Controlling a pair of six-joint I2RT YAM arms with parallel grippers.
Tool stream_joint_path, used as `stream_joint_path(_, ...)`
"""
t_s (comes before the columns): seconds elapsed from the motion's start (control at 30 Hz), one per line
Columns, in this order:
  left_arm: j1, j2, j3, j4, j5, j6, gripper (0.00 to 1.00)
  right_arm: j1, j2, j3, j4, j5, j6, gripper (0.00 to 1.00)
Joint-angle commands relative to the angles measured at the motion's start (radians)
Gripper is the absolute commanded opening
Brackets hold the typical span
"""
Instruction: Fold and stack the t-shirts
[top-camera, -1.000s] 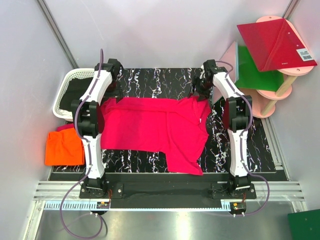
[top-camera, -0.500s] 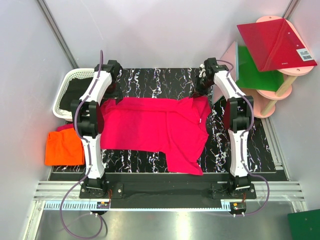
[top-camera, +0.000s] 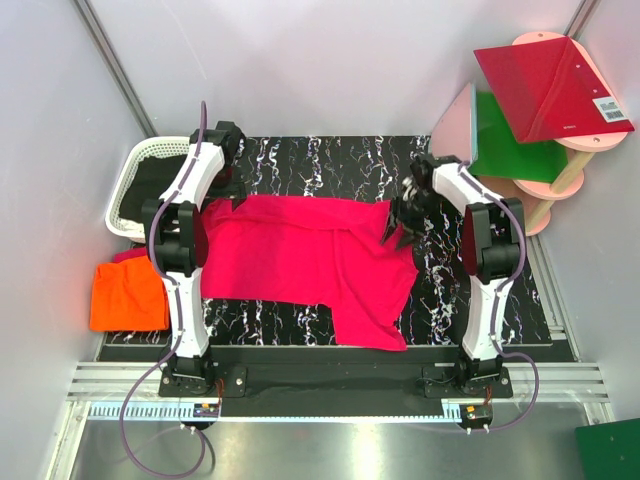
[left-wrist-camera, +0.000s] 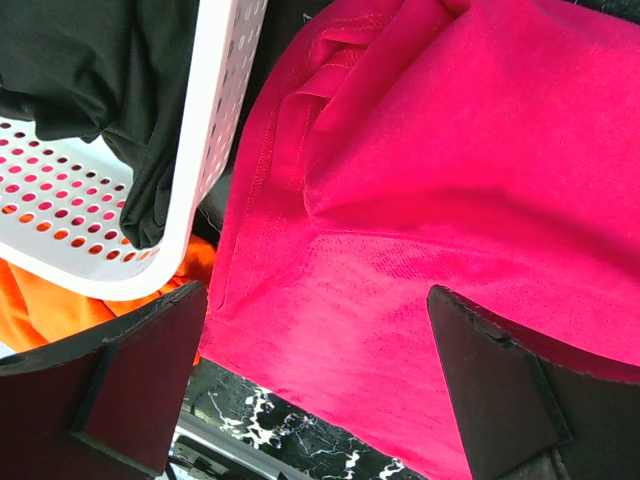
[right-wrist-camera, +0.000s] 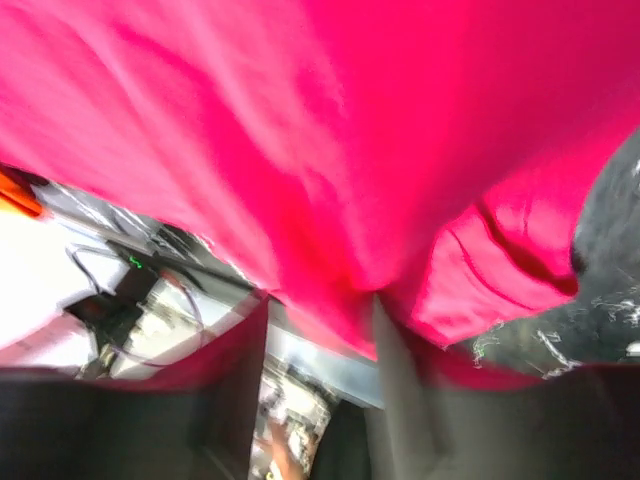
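I have the pink t-shirt (top-camera: 300, 255) lying across the middle of the black marbled worktop (top-camera: 320, 160). It is mostly flat, with one sleeve trailing toward the near edge. Its far right corner is bunched and turned in toward the body of the shirt.

My right fingers (right-wrist-camera: 420, 410) are at that corner. The wrist picture is blurred, but a peak of pink cloth is gathered down between them, and they are opening.

My left fingers (left-wrist-camera: 130, 390) are spread wide and hold nothing. They hang over the shirt's far left corner, where the hem is rumpled into a few small folds. Just beside that corner stands the white basket (left-wrist-camera: 215, 120), which has black cloth (left-wrist-camera: 90, 60) inside.

The orange t-shirt (top-camera: 128, 298) lies folded on the left end of the worktop, on the near side of the basket and beside my left arm. It is apart from the pink one.
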Motion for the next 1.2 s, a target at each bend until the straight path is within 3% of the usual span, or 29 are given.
stream_joint_path(0.0,-0.007,-0.042,0.012,0.013,0.011,-0.007,0.99,0.022,-0.003,-0.032,-0.099,-0.014,-0.045,0.64)
stream_joint_path(0.1,-0.007,-0.043,0.015,0.014,0.013,-0.006,0.99,0.022,-0.031,0.023,-0.084,0.05,-0.041,0.82)
stream_joint_path(0.27,-0.015,-0.023,0.04,0.013,0.037,-0.004,0.99,0.022,-0.028,0.146,-0.011,0.101,-0.001,0.8)
stream_joint_path(0.3,-0.018,-0.019,0.044,0.017,0.045,-0.001,0.92,0.021,-0.019,0.161,-0.003,0.109,0.002,0.79)
stream_joint_path(0.33,-0.021,-0.014,0.047,0.02,0.063,0.005,0.77,0.022,-0.013,0.17,0.013,0.11,0.007,0.69)
stream_joint_path(0.37,-0.027,-0.002,0.055,0.025,0.068,0.007,0.46,0.022,0.0,0.177,0.043,0.115,0.014,0.52)
stream_joint_path(0.4,-0.03,0.004,0.058,0.033,0.068,0.005,0.06,0.021,0.007,0.181,0.06,0.118,0.016,0.25)
stream_joint_path(0.43,-0.033,0.014,0.066,0.033,0.069,0.004,0.0,0.022,0.018,0.18,0.072,0.124,0.022,0.0)
stream_joint_path(0.9,-0.053,0.146,0.155,0.01,0.119,-0.033,0.0,0.024,0.274,0.235,0.063,0.259,0.041,0.0)
stream_joint_path(1.17,-0.059,0.028,0.132,-0.001,0.112,-0.064,0.0,0.024,0.423,0.548,0.066,0.406,0.076,0.0)
